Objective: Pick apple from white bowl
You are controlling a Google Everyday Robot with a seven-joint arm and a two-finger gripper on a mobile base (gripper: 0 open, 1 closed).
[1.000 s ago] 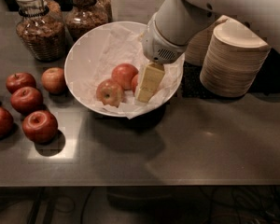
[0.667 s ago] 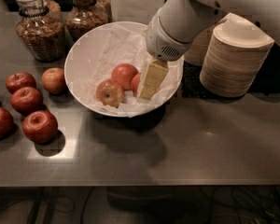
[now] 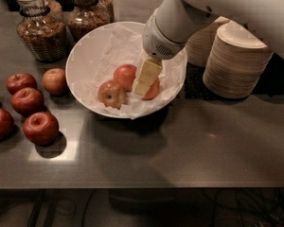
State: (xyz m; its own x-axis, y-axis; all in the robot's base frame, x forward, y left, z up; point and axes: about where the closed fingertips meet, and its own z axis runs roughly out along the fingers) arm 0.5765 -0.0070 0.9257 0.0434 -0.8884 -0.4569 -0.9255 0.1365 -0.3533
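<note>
The white bowl (image 3: 92, 56), wide and lined with crumpled white paper, stands at the middle of the dark table. My gripper (image 3: 146, 77) reaches down into its right half. An orange-red apple (image 3: 154, 91) lies right under the gripper and is mostly hidden by it; only a sliver shows. A second round orange-red apple (image 3: 124, 74) lies just left of the gripper, touching it. A yellow-patched apple (image 3: 110, 93) with a dark stem pit lies at the bowl's front.
Several dark red apples (image 3: 40, 126) and a paler one (image 3: 54, 81) lie on the table left of the bowl. Two glass jars (image 3: 41, 30) stand behind it. Stacks of beige disposable bowls (image 3: 236, 63) stand to the right.
My gripper has shifted slightly left inside the bowl. The apples and the bowl have not visibly moved.
</note>
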